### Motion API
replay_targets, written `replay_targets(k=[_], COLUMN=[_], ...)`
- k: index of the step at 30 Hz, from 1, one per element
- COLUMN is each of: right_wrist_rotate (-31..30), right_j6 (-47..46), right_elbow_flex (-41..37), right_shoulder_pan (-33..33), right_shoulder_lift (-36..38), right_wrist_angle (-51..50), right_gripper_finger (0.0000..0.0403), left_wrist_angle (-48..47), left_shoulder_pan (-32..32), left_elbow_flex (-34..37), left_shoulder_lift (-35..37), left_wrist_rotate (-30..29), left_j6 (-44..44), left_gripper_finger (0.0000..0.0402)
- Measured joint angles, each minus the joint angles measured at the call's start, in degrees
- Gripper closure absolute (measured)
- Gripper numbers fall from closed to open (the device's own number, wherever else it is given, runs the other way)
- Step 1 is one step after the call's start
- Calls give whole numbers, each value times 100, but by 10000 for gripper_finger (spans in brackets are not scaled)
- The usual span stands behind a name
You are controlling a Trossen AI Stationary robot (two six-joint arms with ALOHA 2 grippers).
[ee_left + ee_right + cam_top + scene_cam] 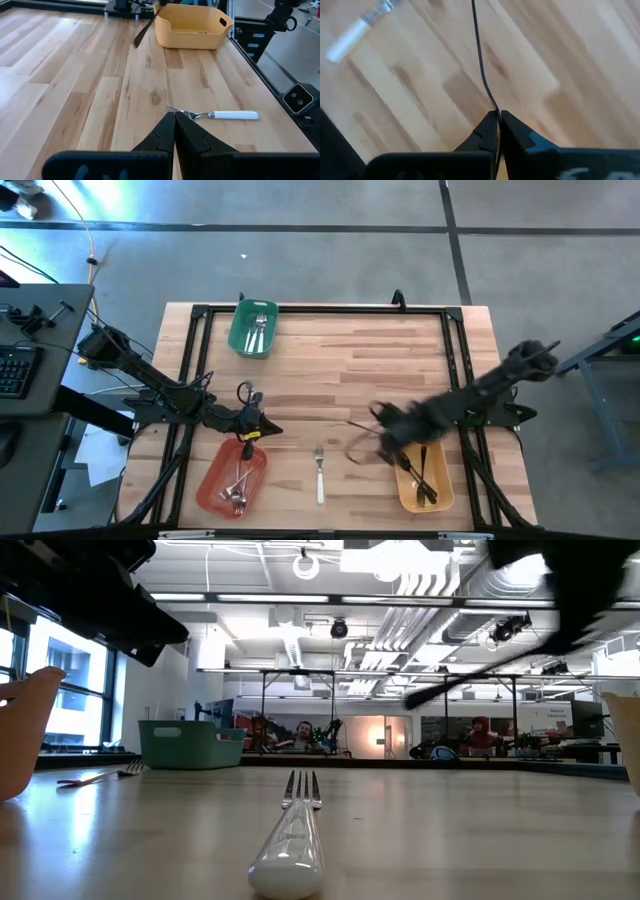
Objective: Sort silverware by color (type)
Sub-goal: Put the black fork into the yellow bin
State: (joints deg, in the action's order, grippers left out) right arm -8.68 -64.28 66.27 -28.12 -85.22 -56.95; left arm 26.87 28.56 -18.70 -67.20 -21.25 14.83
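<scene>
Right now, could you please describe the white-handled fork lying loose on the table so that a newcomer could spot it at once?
Look at the wooden table's near edge, between the red bin and the yellow bin. The white-handled fork lies there alone on bare wood, tines pointing toward the green bin's side. Unlike most of the other silverware, it sits in no bin.

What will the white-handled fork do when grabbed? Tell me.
The white-handled fork lies flat on the table, so a claw has little to pinch. Its smooth rounded handle may slip or roll. It looks slim, so probably light and stiff.
</scene>
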Motion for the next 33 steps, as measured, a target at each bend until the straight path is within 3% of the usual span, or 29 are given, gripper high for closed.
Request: replay_targets(k=[5,10,15,19,33], right_wrist_rotate=[-610,-681,-676,-592,-263], right_j6=[-2147,-4248,-5667,-6025,-5916], right_elbow_flex=[-229,-235,-235,-235,-230], right_shoulder_pan=[-1410,-2714,-3487,-3637,-3482], right_shoulder_lift=[527,489,259,71,-307], right_wrist_angle=[-485,-874,-1109,-1160,-565], right_gripper_finger=[403,403,403,403,403], left_wrist_angle=[1,0,0,0,-2], left_shoulder_pan=[0,-4,-4,-4,-4], left_elbow_flex=[0,0,0,0,0], left_shoulder_lift=[0,0,0,0,0], left_wrist_rotate=[-38,-144,-199,-204,-235], left_j6=[7,7,37,110,158], left_gripper_finger=[401,401,401,401,401])
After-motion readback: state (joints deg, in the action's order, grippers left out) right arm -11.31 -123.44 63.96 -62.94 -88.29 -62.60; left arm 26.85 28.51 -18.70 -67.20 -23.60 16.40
